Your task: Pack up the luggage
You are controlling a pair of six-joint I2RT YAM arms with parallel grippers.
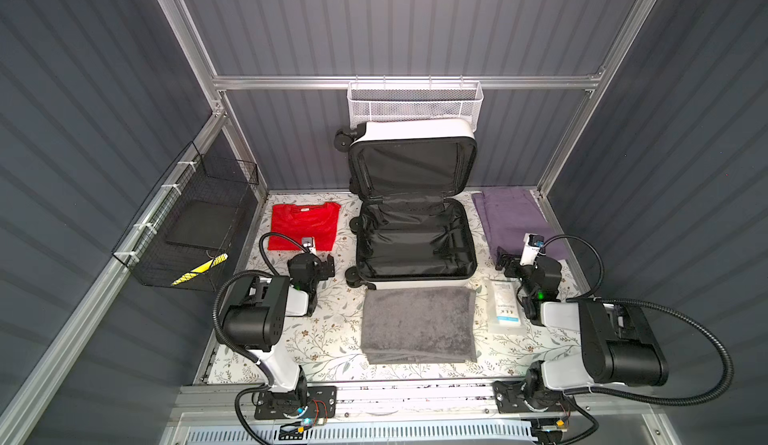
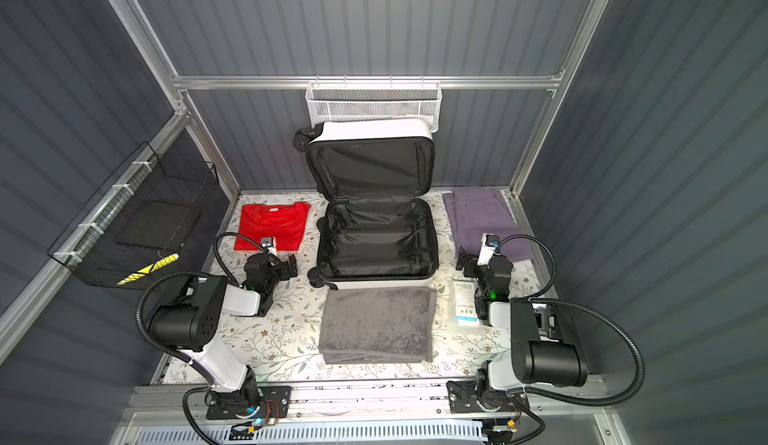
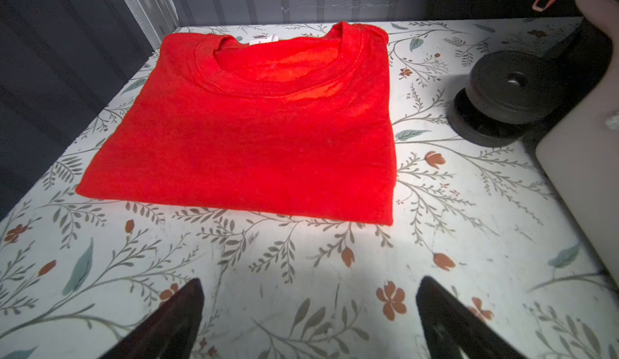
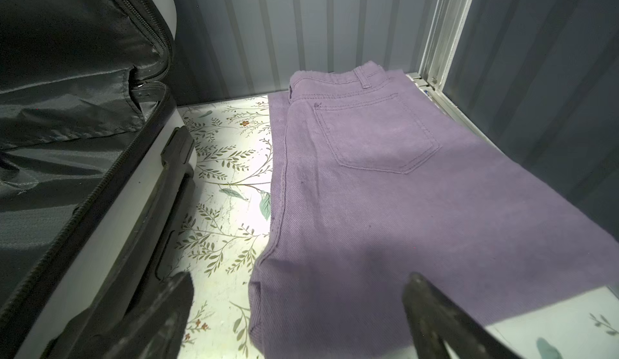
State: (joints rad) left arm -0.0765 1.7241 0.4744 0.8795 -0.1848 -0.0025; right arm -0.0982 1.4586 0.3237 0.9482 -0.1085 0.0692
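Dark grey ribbed walls [image 1: 395,19], aluminium frame [image 1: 407,82], floral-patterned tabletop [image 1: 324,339] under bright light.

In a top view the floral worktop [image 1: 316,339] carries the open luggage [image 1: 415,239] at centre, a folded red T-shirt [image 1: 303,225] to its left, purple trousers [image 1: 515,218] at right, a grey towel [image 1: 419,324] below it, and a white packet [image 1: 505,308] right of the towel.

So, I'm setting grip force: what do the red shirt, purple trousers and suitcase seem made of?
Red shirt: soft matte knit, probably cotton; ribbed collar.
Purple trousers: twill weave, denim-like; fine diagonal ribs, stitched pocket.
Suitcase: smooth white shell, likely hard plastic; black lining shiny synthetic, creased.
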